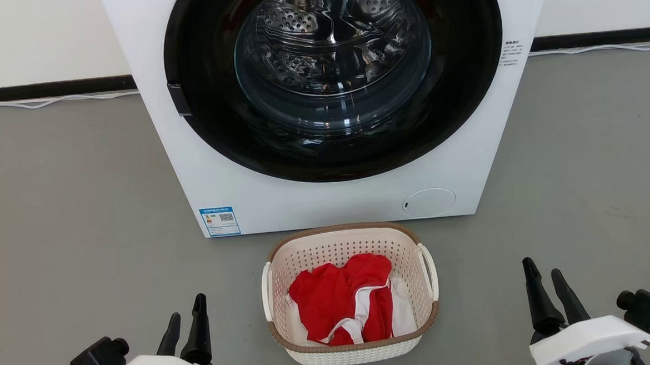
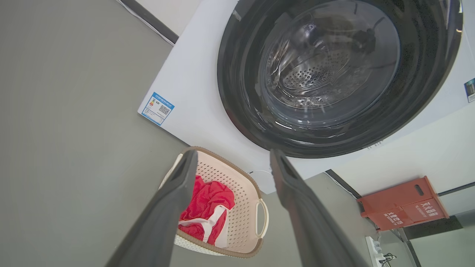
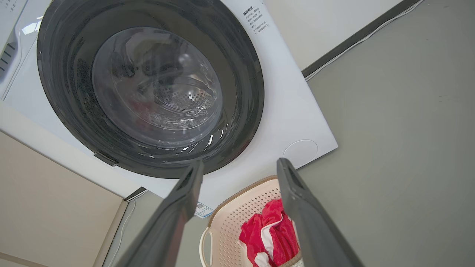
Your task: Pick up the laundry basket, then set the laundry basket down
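The laundry basket stands on the grey floor just in front of the washer, cream-white and perforated, with a brown rim, white loop handles on both sides, and red-and-white clothing inside. My left gripper hovers open to the basket's left, apart from it. To the basket's right my right gripper is open too, nothing between its fingers. In the left wrist view the basket lies between my left gripper fingers. The right wrist view has the basket low between my right gripper fingers.
A white front-loading washer with a dark round door stands directly behind the basket. A white cable runs along the wall's black skirting. A red box and a power strip sit beyond the washer.
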You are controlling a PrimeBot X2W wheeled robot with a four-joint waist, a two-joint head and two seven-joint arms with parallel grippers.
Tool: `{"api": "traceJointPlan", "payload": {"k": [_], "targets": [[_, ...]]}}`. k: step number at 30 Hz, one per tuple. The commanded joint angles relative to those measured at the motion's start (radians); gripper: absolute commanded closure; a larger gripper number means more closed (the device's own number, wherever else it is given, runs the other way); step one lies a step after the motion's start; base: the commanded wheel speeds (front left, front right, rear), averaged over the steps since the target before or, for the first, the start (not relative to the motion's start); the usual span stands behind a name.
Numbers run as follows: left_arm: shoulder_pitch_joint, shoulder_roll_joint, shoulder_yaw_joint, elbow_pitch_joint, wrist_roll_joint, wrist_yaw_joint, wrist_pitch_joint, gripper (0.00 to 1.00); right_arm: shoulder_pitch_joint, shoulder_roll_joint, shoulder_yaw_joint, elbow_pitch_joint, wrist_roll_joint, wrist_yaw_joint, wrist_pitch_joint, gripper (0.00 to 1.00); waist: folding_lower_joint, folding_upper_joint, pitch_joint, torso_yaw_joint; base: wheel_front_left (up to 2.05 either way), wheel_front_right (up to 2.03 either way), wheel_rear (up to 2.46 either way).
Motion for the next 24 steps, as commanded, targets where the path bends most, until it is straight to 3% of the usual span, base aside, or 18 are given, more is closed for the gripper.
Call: {"api": "traceJointPlan", "payload": {"k": [1,24], "targets": [[-0.055,0.01,0.011,-0.023,0.046,0.011,-0.016,0.0,-0.032,-0.014,0.02,-0.019,-0.045,0.005,-0.02,0.0,-0.0001,-0.0001,0.0,-0.001,0.0,0.0,0.0],[-0.068,0.012,-0.002,-0.017,0.354,0.034,-0.08,0.0,-0.037,-0.018,0.031,0.02,-0.332,0.006,-0.085,0.0,-0.0001,-0.0001,0.005,-0.013,0.0,0.0,0.0]]}}
